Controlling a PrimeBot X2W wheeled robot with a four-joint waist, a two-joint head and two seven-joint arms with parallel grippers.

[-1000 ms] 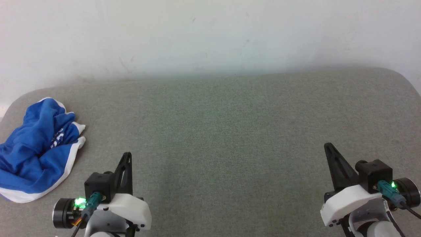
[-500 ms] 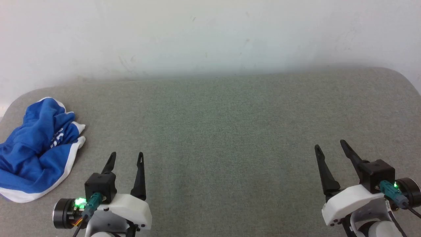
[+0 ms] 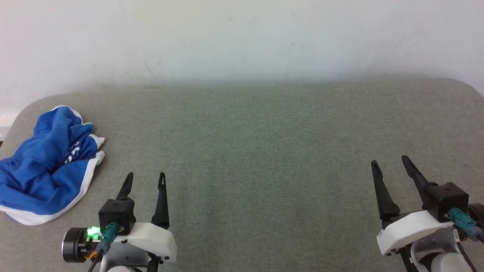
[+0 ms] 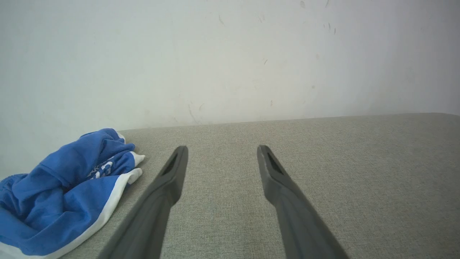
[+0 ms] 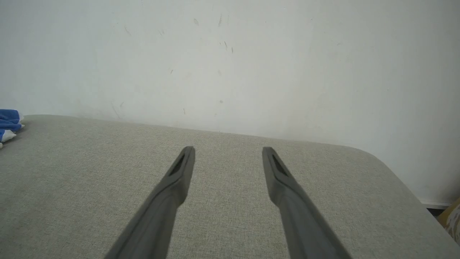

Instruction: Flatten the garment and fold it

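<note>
At the bottom edge of the head view, both arms sit well above the grey pad (image 3: 242, 151).

- Left gripper (image 3: 145, 175), lower left: fingers spread, nothing between them.
- Right gripper (image 3: 389, 160), lower right: likewise spread and empty.
- Judgement: the jaws are held apart ready for a first grab; flattening has not begun.
- Shorts (image 3: 49, 166), mid-left of frame: a crumpled blue heap with white trim showing. They are near the left gripper and well apart from the right.
- The heap lies close to the pad's rounded left edge, so a careless tug leftward could drag it off.
- Centre and right of the pad are bare, which leaves good room to spread the cloth flat.
- The far edge meets the white wall (image 3: 242, 37), so there is no room beyond it.
</note>
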